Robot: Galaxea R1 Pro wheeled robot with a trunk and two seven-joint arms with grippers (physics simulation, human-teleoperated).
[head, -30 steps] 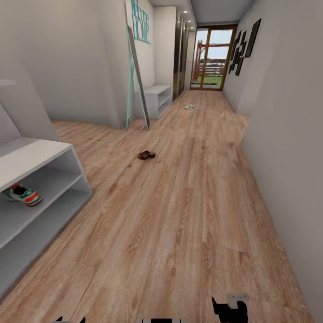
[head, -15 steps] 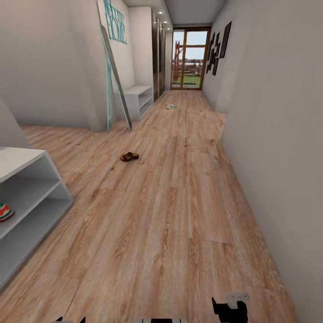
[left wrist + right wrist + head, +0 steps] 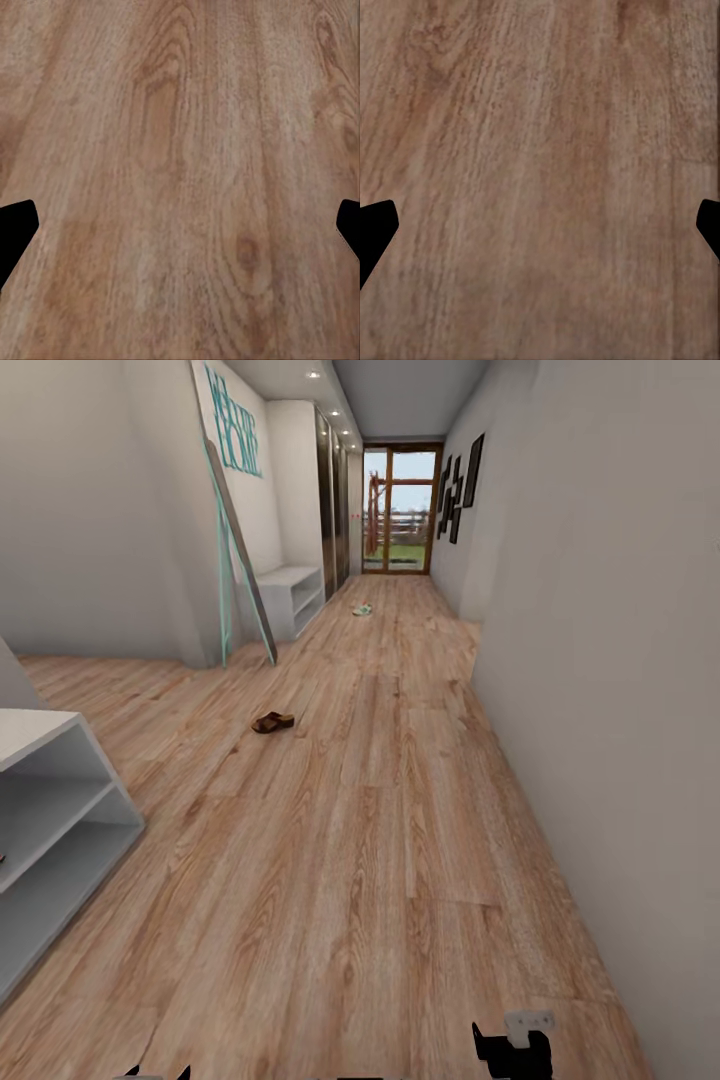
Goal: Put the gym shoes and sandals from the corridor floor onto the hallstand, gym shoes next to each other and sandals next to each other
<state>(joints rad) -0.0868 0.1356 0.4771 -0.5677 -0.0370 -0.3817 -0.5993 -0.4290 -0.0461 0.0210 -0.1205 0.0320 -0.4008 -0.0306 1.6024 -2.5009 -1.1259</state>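
Observation:
One dark-brown sandal (image 3: pixel 272 722) lies on the corridor floor (image 3: pixel 380 840), a little ahead and left of centre. Far down the corridor a cream-white gym shoe (image 3: pixel 362 610) rests on the planks near the glass door. The light-grey hallstand (image 3: pixel 45 800) juts in at the left edge, with two open shelf slots facing me. My left gripper (image 3: pixel 180 232) hangs open over bare planks, its fingers (image 3: pixel 15 232) wide apart. My right gripper (image 3: pixel 540 232) is open too, with only wood grain between its fingers (image 3: pixel 375 232). Both grippers are far from the shoes.
A longer white two-shelf bench (image 3: pixel 292 595) stands against the left wall further on, behind a teal-framed leaning mirror (image 3: pixel 240 555). The right wall (image 3: pixel 600 660) runs close alongside. Part of my right arm (image 3: pixel 512 1050) pokes in at the bottom edge.
The whole head view has swung right, so the camera moved. The hallstand slid towards the left edge, and the sneaker on its shelf left the picture. The sandal and the far shoe stayed put.

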